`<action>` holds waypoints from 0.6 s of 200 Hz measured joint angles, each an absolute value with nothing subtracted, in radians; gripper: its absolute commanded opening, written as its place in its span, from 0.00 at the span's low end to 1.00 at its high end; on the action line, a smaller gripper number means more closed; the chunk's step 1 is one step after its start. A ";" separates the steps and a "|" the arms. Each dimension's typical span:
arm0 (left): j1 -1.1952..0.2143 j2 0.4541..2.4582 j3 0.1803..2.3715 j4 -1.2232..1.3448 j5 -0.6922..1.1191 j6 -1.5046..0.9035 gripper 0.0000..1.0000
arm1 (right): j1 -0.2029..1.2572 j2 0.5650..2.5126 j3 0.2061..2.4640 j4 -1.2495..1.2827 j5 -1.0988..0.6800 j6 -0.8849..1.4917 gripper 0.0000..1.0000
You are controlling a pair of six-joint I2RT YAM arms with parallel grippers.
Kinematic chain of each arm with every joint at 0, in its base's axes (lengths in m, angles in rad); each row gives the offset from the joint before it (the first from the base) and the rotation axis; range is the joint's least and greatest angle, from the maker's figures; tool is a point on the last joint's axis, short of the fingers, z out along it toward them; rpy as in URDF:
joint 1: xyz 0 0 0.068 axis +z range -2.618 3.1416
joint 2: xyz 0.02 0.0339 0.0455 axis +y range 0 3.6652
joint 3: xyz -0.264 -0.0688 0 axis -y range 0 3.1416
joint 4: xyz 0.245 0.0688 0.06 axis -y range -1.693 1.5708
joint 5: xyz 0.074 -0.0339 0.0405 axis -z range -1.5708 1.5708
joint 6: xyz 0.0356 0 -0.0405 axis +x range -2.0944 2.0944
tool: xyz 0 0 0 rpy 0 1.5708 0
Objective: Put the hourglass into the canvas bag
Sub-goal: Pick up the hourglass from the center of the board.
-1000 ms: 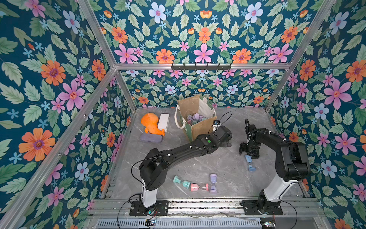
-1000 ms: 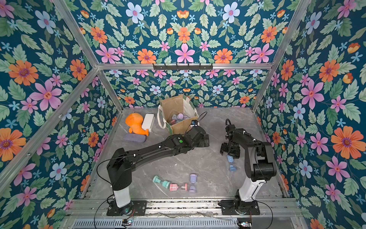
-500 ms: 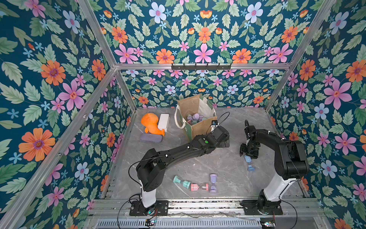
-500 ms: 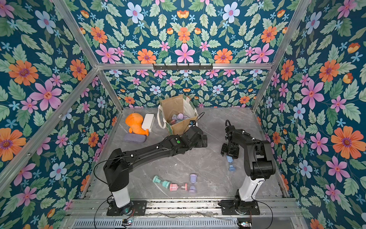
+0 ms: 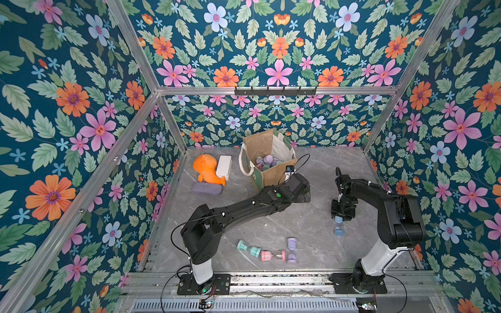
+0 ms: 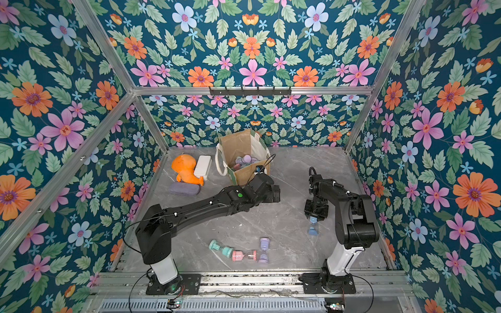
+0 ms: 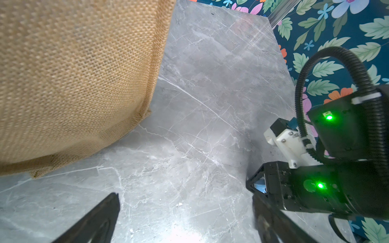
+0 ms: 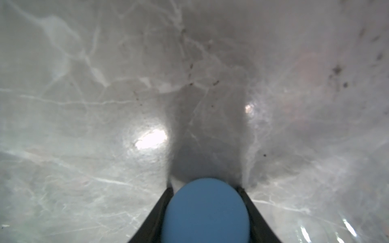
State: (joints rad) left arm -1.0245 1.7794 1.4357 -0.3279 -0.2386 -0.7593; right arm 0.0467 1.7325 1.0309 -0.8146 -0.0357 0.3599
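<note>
Right hand (image 5: 341, 214) is down near the right edge of the surface (image 5: 271, 225), about midway between the near and far edges. Its fingers (image 8: 162, 210) press in on either side of one end cap of the blue hourglass (image 5: 339, 229). That's a pinch on the cap, with the rest of the timer sticking out below. Whether the lower cap is on the surface or just off it, I can't tell from here.

The canvas bag (image 5: 271, 176) stands by the middle of the far edge, mouth open, with several hourglasses already piled inside. The left hand (image 7: 185, 223) is spread wide and empty, well above the surface just beside the bag's near right corner.

So this is the grasp and lift. The grip sits on one end only, so I'd want the fingers seated firmly before rising. Lift straight up, because a sideways tug could roll the cap out. Then carry slowly, as the free end may swing. The path to the bag crosses near the left arm, so go high enough to clear that and the near rim, and release low over the pile.

Three more wait near the near edge: the teal hourglass (image 5: 248, 248), pink hourglass (image 5: 273, 255) and purple hourglass (image 5: 291, 250).
</note>
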 measured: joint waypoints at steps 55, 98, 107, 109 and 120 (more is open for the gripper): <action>-1.023 1.731 1.376 -0.299 -0.235 -0.760 1.00 | 0.047 1.600 1.020 -0.798 -0.093 0.361 0.34; -1.041 1.666 1.246 -0.185 -0.169 -0.745 0.98 | 0.089 1.473 1.043 -0.800 -0.162 0.391 0.33; -1.048 1.649 1.201 -0.126 -0.135 -0.731 0.98 | 0.110 1.445 1.056 -0.799 -0.181 0.397 0.32; -1.050 1.646 1.192 -0.113 -0.130 -0.729 0.98 | 0.116 1.439 1.060 -0.798 -0.183 0.401 0.32; -1.062 1.637 1.144 -0.051 -0.097 -0.720 0.98 | 0.146 1.412 1.075 -0.793 -0.203 0.425 0.32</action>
